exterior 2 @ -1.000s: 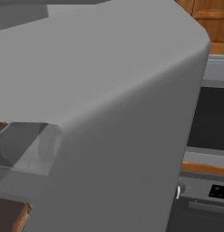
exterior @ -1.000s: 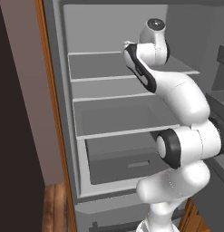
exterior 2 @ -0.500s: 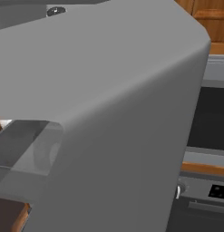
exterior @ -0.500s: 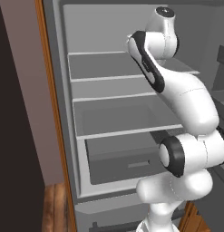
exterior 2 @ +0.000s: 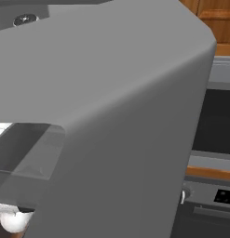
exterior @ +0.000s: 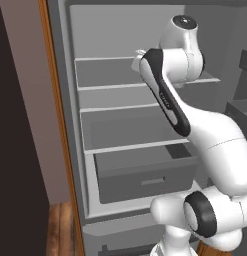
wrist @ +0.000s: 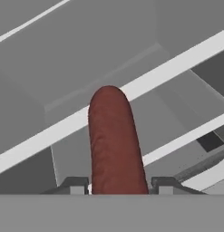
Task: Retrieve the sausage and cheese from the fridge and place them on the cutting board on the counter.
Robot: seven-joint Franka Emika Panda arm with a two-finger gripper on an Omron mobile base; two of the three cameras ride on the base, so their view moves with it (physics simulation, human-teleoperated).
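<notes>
Sausage [wrist: 114, 145] was sitting right between the two dark fingertips in the hand view, sticking straight out ahead of the end effector [wrist: 117, 185] like a stubby reddish-brown thumb. Jaws were pulled in tight against its sides, so I'd call that a proper grip on it, with the held end hidden down between the pads.

Beyond the sausage tip there were just pale fridge shelves [wrist: 131, 93] running slantwise, since the camera was rolled with the hand. From the left base view the arm [exterior: 195, 125] was reaching up into the open fridge [exterior: 120, 130], with the wrist at about the height of the upper shelf. The drawer [exterior: 145, 175] sat well below the end effector. Couldn't spot the cheese anywhere, and the cutting board and table weren't visible either.

What I'd worry about from there: the sausage was round, small, and held only near one end, so most of it hung out in front. Any bump of that free tip against a shelf edge on the way out could lever it loose or twist it in the pads. The right base view was mostly blocked by the grey fridge door [exterior 2: 111, 116], so clearance on that side was hard to judge. A quick swing toward the table could also let it slide out.
</notes>
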